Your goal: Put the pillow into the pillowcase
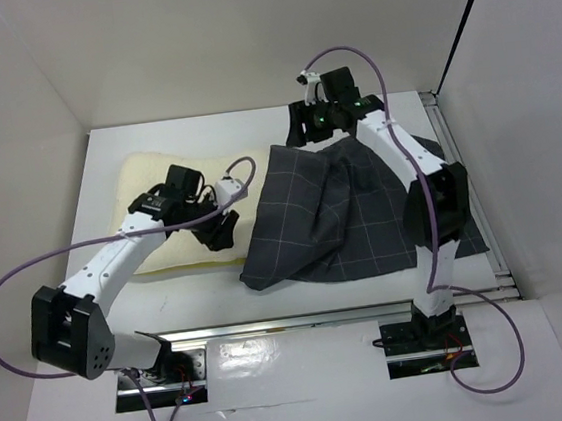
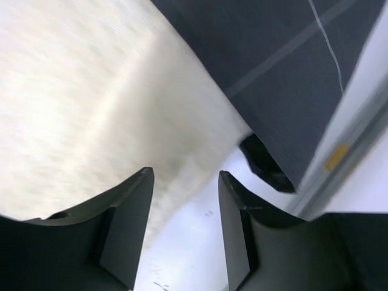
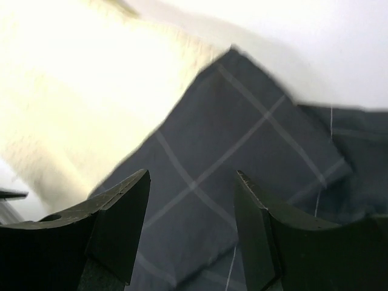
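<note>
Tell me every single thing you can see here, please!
pillow: one, cream-white, left half of the table, its right end meeting the pillowcase
pillowcase: one, dark grey with a thin light grid, rumpled, right half of the table
table: one, white, under everything
metal rail: one, silver, along the table's near edge
cables: two, purple, one looping off each arm
left arm: one, white and black, reaching over the pillow
right arm: one, white and black, reaching over the pillowcase
left gripper: one, black, open, over the pillow's right end
right gripper: one, black, open, above the pillowcase's far corner
</note>
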Motion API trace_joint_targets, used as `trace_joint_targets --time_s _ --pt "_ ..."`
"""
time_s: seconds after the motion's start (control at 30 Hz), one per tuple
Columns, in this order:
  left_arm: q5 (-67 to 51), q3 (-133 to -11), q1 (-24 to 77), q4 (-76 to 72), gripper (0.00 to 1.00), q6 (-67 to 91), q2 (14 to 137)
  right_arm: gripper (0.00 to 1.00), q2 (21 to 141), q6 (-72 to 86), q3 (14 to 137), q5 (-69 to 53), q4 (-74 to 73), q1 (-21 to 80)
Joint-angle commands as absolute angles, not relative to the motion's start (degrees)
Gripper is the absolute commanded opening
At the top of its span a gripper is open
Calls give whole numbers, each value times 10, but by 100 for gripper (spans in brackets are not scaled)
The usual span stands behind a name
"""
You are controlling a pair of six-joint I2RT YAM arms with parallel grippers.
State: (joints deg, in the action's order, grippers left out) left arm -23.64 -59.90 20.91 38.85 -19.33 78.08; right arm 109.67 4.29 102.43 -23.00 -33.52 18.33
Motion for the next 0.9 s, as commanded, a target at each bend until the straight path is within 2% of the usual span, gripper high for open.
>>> trace_joint_targets --time_s 0.0,0.2,0.3,0.47,0.6,0.7,0.87 --pt "-189 -662 198 365 61 -175 772 64 1164 77 1109 -230 -310 179" --pt "-80 -729 192 328 63 -120 821 66 1287 67 1235 -225 -326 204" --pt "-73 -762 165 308 66 -126 871 66 1302 67 1253 -233 -332 209" --pt "-182 -894 96 353 67 -133 1015 66 1267 43 1213 -246 -332 220" --pt "-288 -1101 41 441 68 -126 1167 66 1211 27 1145 -251 -325 220" --pt "-317 -1231 33 497 70 -155 1266 66 1172 8 1094 -265 -308 220" --pt "-329 -1358 41 554 73 -257 1350 66 1150 -1 1063 -277 -301 215"
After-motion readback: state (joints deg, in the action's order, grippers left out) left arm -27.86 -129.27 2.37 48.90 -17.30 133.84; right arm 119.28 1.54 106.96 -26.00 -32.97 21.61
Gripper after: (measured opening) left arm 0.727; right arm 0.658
